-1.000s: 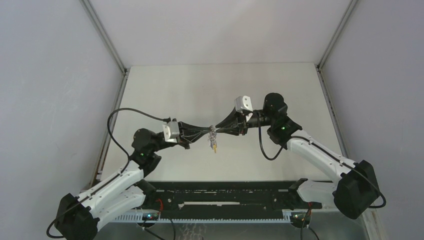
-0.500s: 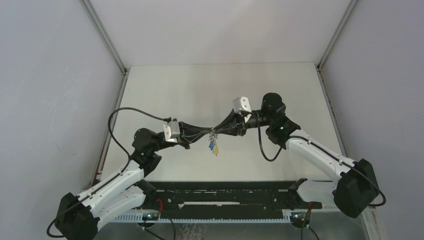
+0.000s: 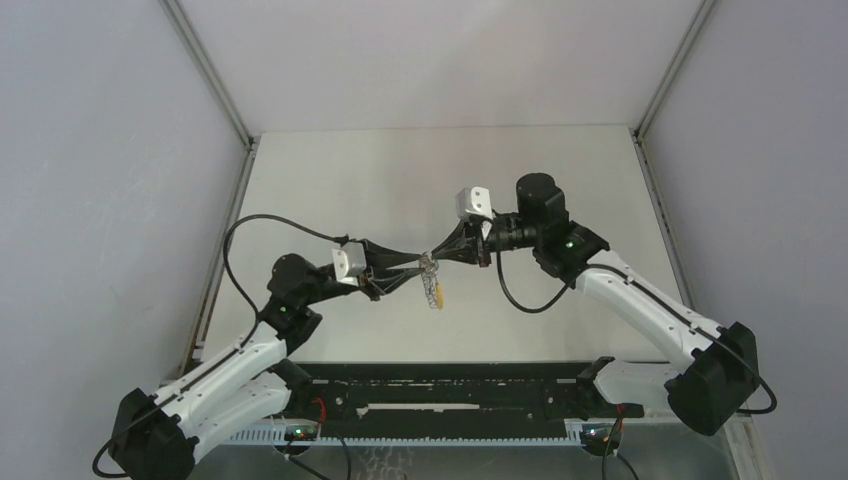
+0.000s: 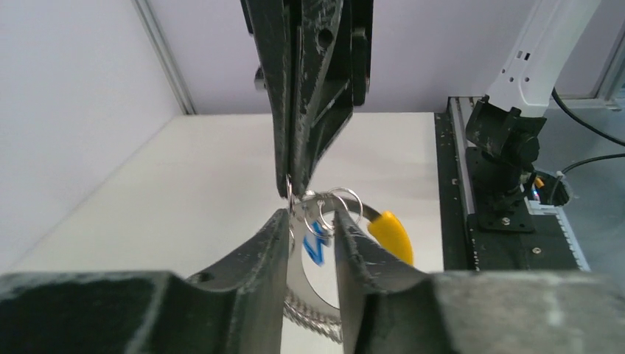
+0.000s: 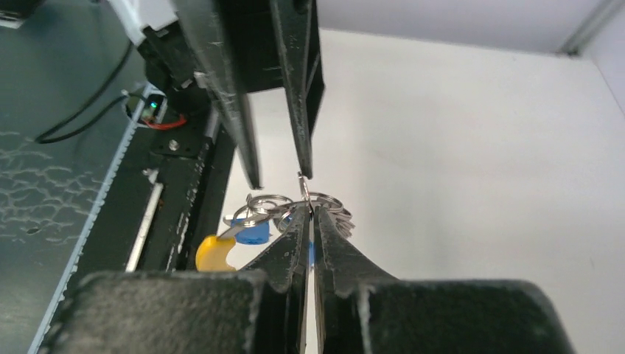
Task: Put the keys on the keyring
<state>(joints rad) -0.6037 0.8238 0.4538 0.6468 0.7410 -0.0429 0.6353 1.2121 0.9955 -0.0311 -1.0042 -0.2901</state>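
Up above the middle of the tabletop [image 3: 330, 180], both arms reach in toward each other and meet nose to nose in mid-air. The left arm [image 3: 250, 345] stretches low and nearly level, while the right arm [image 3: 640, 305] comes in from a bit higher with its wrist rolled on its side.

The right pincer [image 5: 308, 214] is clenched tight on a thin loop of the keyring [image 4: 346, 199], so the whole bunch hangs off its tips, well clear of the surface. The left pincer [image 4: 312, 217] is released, with its jaws standing parted on either side of the dangling cluster and not pinching anything, as far as I can see.

The keyring's yellow-orange section [image 4: 389, 232] hangs off to one side. At least one of the keys [image 5: 254, 232] with a blue head sits right in among the loops. I can't tell whether it's properly threaded.

My guess is we're mid-threading or checking the result. The next move needs the left to pinch a key head very precisely without knocking the ring out of the right's grip.
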